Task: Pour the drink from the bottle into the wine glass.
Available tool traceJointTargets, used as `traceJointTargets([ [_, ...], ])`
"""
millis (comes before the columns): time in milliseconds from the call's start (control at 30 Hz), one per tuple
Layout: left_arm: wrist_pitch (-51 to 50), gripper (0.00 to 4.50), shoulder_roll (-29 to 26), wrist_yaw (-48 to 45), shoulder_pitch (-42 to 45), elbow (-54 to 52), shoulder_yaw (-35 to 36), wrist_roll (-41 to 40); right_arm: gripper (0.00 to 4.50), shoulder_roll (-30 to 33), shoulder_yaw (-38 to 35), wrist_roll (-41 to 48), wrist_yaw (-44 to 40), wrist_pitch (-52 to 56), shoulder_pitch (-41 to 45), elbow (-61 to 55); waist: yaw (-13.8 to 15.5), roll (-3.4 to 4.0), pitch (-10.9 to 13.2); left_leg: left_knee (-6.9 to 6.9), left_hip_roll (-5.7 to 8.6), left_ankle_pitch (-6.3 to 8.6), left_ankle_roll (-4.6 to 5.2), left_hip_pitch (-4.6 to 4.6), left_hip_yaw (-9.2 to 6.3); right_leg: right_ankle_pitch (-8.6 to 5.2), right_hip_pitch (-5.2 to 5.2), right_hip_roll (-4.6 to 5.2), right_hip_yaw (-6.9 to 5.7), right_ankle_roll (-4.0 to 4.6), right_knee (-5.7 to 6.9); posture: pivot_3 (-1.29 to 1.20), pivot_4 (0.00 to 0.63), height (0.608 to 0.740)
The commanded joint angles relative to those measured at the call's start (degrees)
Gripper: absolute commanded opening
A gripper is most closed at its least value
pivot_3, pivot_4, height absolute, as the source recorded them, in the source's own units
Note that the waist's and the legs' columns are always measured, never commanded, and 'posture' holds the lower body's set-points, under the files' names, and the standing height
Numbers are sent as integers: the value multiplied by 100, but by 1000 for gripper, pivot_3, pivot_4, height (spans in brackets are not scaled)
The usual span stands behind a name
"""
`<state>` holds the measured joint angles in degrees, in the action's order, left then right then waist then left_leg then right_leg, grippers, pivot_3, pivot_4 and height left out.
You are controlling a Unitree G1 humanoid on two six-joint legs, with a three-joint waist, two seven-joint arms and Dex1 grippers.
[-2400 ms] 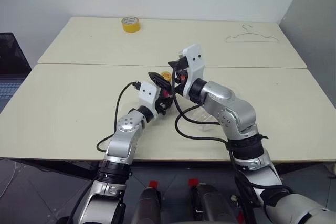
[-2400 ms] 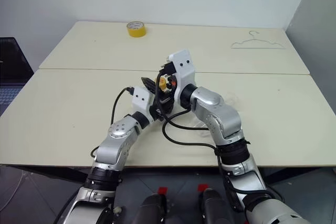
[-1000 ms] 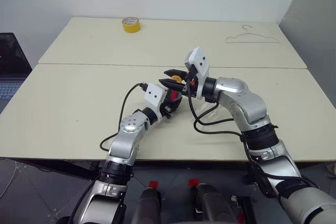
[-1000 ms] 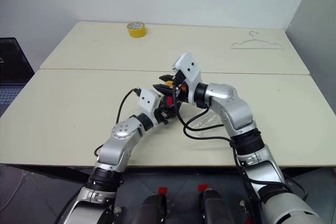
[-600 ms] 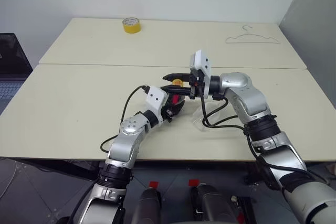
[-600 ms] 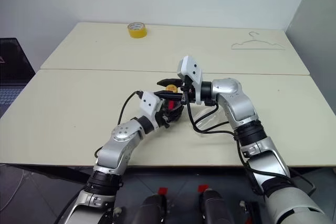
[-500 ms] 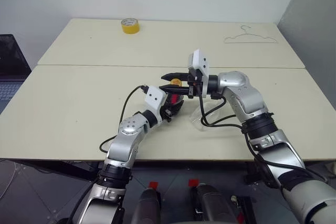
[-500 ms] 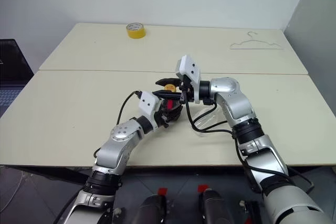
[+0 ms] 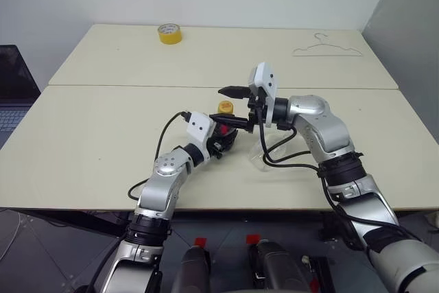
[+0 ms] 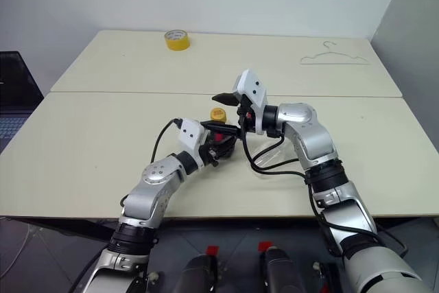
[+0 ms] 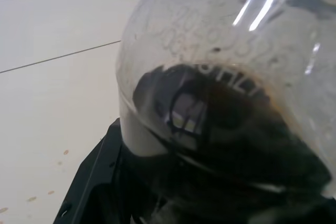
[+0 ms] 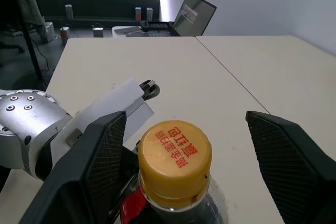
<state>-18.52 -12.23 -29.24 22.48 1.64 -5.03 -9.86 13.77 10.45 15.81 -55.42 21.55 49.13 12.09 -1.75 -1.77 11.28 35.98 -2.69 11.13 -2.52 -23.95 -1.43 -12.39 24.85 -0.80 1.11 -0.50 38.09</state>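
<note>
Two robot arms meet at the centre of the frame over a pale cream counter [image 9: 96, 135].

The left end effector [image 9: 221, 136], reaching in from the lower left, is pressed tight around the body of the bottle [image 10: 218, 136], holding it upright just above the counter. In the left wrist view the bottle's ribbed clear wall sits right against the lens, with the drink [image 11: 236, 145], dark and nearly black, pooled in its lower part.

The yellow cap [image 12: 174, 157] is on the bottle's neck, red lettering on its top and a red label strip just under it.

The right end effector [image 9: 236, 106] comes in from the right of the frame and points toward the left. Its two black fingers [image 12: 102, 156] are spread wide, one on each side of the cap with open space between each finger and the cap.

The wine glass [image 9: 264, 147] is just right of centre, under the right forearm, partly hidden by black cable; whether it stands upright or lies on its side cannot be told.

A yellow tape roll [image 9: 170, 32] sits near the counter's far edge, upper left. A wire hanger [image 9: 328, 47] lies at the upper right. A dark laptop [image 9: 15, 80] shows at the left edge.
</note>
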Motion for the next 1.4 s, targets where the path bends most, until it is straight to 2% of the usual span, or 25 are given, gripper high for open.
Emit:
traceJointTargets([
  [33,118,2515,19,51,73,-292,55,-40,3922,-107,-110,238,239,399,-98,-570,6,0,0,0,0,0,0,0,0,0,0,0,0,0,0,0,150,740],
  [267,146,2515,48,79,89,-242,18,-17,3922,-511,-114,54,1339,880,-168,-780,-2,0,0,-1,0,0,0,0,0,0,3,-1,1,0,1,0,150,740],
  [533,149,2515,46,92,101,-224,11,-16,3922,-723,-201,103,1950,1100,-117,-823,3,0,0,0,0,0,0,-4,2,0,3,1,2,0,-3,0,150,740],
  [1333,209,2515,-32,57,119,-127,-1,16,3922,-172,-418,666,1481,1415,-488,-1396,1,0,0,-1,0,0,0,-5,2,0,3,0,2,0,-5,0,150,740],
  [1400,207,2515,-39,54,117,-128,-3,16,3540,-121,-426,723,1438,1431,-518,-1445,1,0,0,-1,0,0,0,-5,2,0,3,0,1,0,-5,0,150,740],
])
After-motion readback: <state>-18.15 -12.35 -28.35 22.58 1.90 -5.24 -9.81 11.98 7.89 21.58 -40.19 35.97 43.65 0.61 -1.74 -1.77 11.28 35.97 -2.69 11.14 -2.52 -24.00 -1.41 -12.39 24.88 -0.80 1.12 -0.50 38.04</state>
